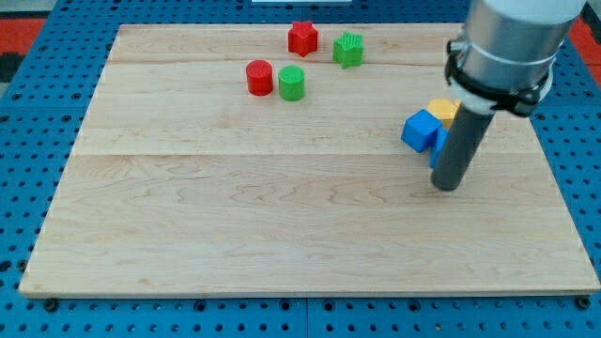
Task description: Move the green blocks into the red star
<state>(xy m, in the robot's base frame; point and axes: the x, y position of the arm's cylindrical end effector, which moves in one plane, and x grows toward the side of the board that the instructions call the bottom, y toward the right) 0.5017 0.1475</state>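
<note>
Inspector: Largest items?
Clerk: The wooden board (282,225) fills the frame; the rod stands at right, its tip (449,186) on the wood just below a blue cube (421,130) and yellow block (443,112). No gripper is fitted; nothing is grasped.
Inspector: Task pieces?
Clerk: Upper centre: red star (302,38), green star (348,49) just right of it, green cylinder (292,83) just right of a red cylinder (259,77).

Bright, even light covers the pale wooden board (282,216), with no glare. Blocks cast only faint, short shadows. The picture is slightly soft overall; the arm's grey housing (512,42) at the view's top right looks most blurred.
</note>
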